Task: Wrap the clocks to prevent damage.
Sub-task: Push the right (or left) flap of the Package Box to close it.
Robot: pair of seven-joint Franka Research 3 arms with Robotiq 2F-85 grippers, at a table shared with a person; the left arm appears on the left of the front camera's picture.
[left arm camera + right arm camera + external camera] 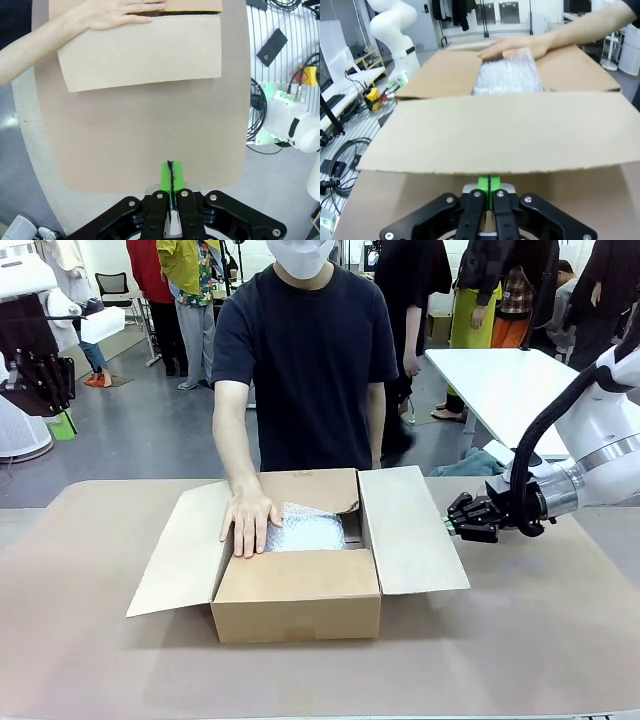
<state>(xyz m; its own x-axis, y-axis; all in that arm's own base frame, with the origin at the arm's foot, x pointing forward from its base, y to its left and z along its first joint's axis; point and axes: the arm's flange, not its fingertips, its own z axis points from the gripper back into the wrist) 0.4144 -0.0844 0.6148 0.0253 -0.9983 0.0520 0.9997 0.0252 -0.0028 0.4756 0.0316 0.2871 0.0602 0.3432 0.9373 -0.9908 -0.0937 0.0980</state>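
Observation:
An open cardboard box stands mid-table with its flaps spread. Inside lies a bubble-wrap bundle; no clocks are visible. The person's hand rests flat on the bundle's left side and the box edge. My right gripper is shut and empty, just off the right flap and pointing at it. My left gripper is shut on nothing, above the table edge, well apart from the left flap and the person's hand.
The brown table top lies bare around the box. A white table and standing people are behind the person. The left arm's white base and floor cables lie beyond the table.

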